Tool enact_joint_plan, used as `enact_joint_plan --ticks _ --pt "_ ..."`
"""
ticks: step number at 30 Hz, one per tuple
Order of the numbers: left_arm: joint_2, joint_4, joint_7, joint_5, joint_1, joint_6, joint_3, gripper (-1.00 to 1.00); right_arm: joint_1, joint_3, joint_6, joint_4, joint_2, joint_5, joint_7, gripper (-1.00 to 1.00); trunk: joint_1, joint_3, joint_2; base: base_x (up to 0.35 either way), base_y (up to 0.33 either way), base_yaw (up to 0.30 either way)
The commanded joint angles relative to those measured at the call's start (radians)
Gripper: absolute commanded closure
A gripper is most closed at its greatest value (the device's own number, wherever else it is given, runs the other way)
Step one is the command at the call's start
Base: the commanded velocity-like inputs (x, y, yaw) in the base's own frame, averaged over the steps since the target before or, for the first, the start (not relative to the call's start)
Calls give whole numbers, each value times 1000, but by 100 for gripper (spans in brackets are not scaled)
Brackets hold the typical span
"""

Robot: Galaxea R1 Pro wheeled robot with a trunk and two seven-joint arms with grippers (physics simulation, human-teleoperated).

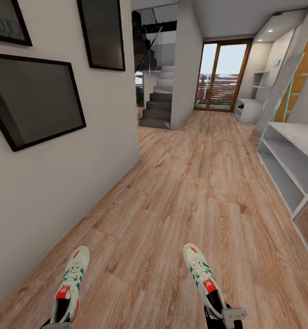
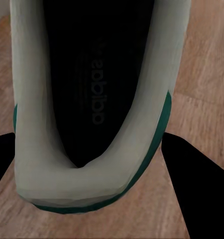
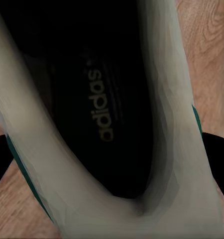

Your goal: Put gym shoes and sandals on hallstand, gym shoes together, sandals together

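Both gym shoes are off the ground, 1 in each arm, so the pick-up half of the job for that pair looks done. In the head view the left gym shoe (image 1: 69, 285) sits at the lower left of the frame, toe pointing up the corridor, with the left gripper (image 1: 58, 325) barely showing at its heel on the bottom edge; the right gym shoe (image 1: 204, 278) sits at the lower centre-right, its heel pinched by the right gripper (image 1: 227, 317). The left wrist view looks straight into the shoe's dark opening and white heel collar, with 2 black fingers (image 2: 201, 194) flanking the heel, so that gripper appears clamped on the shoe; the right wrist view shows the same for the other shoe, a dark finger (image 3: 216, 164) pressed at the collar's side. The corridor floor (image 1: 185, 192) runs bare up the middle of the frame. The hallstand (image 1: 290, 160), a light-grey unit with open shelves, stands along the right edge, its visible shelves holding nothing. I judge that placing these 2 shoes side by side on it is the next step, and the 2 sandals remain to be fetched afterwards.
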Motion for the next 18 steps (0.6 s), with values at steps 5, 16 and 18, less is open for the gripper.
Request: enact_joint_plan --ticks 5,16,18 --pt "0 0 -5 -7 -1 -3 10 100 -2 -7 -4 1 1 8 2 100 0 -1 0 337 0 -283" --pt "-1 0 -5 -7 -1 -3 11 100 -2 -7 -4 1 1 8 2 100 0 -1 0 337 0 -283" --pt "0 0 -5 -7 -1 -3 11 100 -2 -7 -4 1 1 8 2 100 0 -1 0 337 0 -283"
